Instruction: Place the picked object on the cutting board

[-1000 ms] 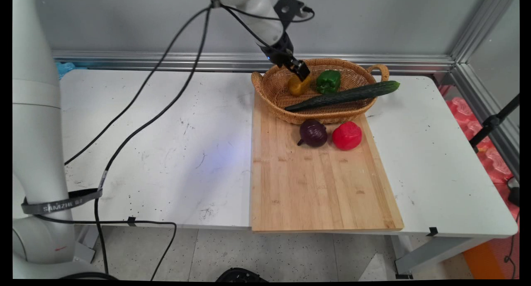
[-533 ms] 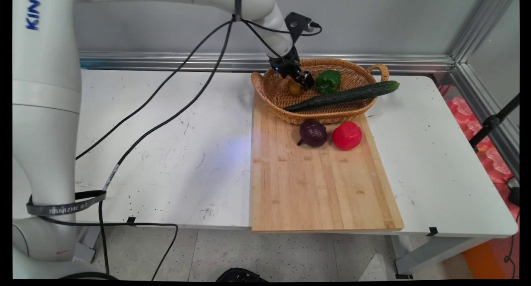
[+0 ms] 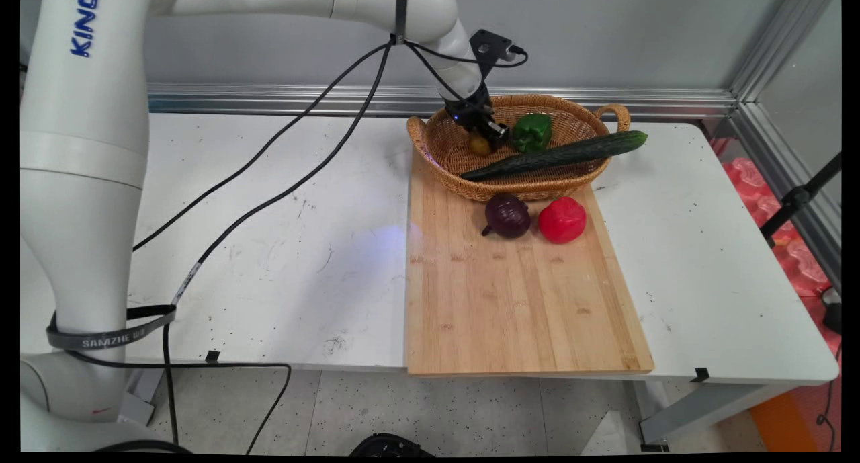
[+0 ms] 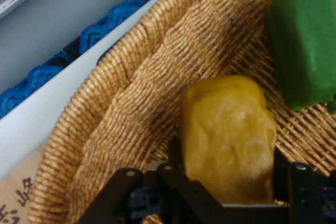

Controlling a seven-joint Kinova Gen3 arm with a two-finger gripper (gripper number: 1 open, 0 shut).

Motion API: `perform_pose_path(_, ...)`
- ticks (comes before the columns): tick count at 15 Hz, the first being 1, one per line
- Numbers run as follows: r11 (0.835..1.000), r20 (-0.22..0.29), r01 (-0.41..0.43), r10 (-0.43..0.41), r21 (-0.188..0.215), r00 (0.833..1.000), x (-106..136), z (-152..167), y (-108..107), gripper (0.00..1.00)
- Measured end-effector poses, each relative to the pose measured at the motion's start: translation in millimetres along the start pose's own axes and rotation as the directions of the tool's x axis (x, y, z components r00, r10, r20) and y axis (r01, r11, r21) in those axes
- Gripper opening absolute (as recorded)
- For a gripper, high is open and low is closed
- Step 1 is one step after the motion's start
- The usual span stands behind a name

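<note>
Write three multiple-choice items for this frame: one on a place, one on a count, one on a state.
1. Where is the yellow pepper?
A. on the cutting board
B. in the wicker basket
C. on the bare table

2. How many vegetables lie on the cutting board?
A. two
B. three
C. none

3. How does the cucumber lie?
A. upright in the basket
B. flat on the table
C. across the basket, its tip past the rim

Answers: 1 B, wicker weave surrounds it, with the end effector straddling it; 2 A, only the purple onion and red pepper; 3 C, it slants over the right rim.
</note>
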Motion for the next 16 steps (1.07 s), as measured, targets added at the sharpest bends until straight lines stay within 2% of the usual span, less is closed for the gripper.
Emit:
perform_pose_path(3, 1.000, -0.010, -0.010, 0.010, 0.004, 1.000, 0, -9, -3, 0.00)
perform_pose_path(6, 1.000, -0.021, -0.019, 0.019, 0.012, 1.000, -3, -33, -4, 0.00)
perform_pose_path(11, 0.996, -0.051, -0.088, 0.088, 0.002, 0.995, -6, -93, 0, 0.00)
perform_pose_path(13, 0.988, -0.067, -0.152, 0.151, -0.009, 0.986, -7, -117, 2, 0.00)
perform_pose_path(16, 0.960, -0.090, -0.278, 0.273, -0.042, 0.958, -14, -152, 5, 0.00)
